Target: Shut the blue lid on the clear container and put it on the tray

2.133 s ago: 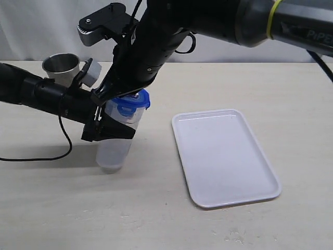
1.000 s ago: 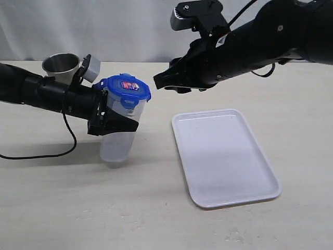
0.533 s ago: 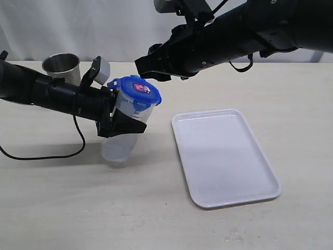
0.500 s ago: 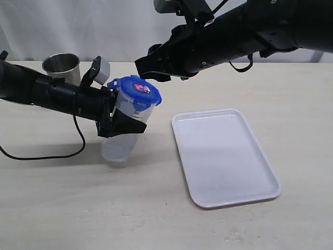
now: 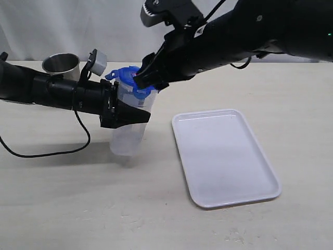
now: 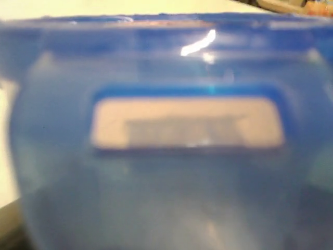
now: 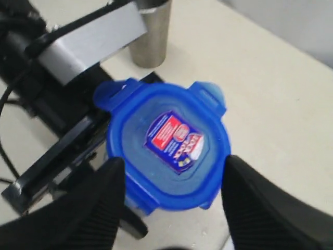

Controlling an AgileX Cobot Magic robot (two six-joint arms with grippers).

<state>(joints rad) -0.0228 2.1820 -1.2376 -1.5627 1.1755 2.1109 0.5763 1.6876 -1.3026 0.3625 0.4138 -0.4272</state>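
The clear container [image 5: 127, 139] is a tall, slightly tapered, translucent tumbler standing to the left of the tray [image 5: 183, 156], near it but apart. It leans a little, and whether its base rests fully on the table [image 5: 78, 208] cannot be told. The left gripper [image 5: 131, 115] reaches in from farther left of the tray and is clamped around the container's upper body. On the container's mouth sits the blue lid [image 7: 169, 143], a rounded square with snap tabs sticking out at its sides and a red-white sticker [image 7: 175, 141] on top. The right gripper [image 7: 174, 166] comes down from above on the tray's side with its jaws spread wide. One of its dark fingers [image 7: 96, 208] stands on each side of the lid, and whether the pads touch it is unclear.

From the exterior view part of the lid is hidden behind the right gripper, but its left half and front rim show. The left wrist view is filled by a blurred blue surface with a pale rectangular opening, too close to read. Whether the tabs are snapped down cannot be made out.

A grey metal cup [image 5: 61, 65] stands far left of the tray, behind the left arm. The tray is white, flat and low-rimmed, and lies on a pale beige table. A black cable [image 5: 52, 153] trails on the table left of the container, and a light grey curtain [image 5: 78, 26] hangs behind.
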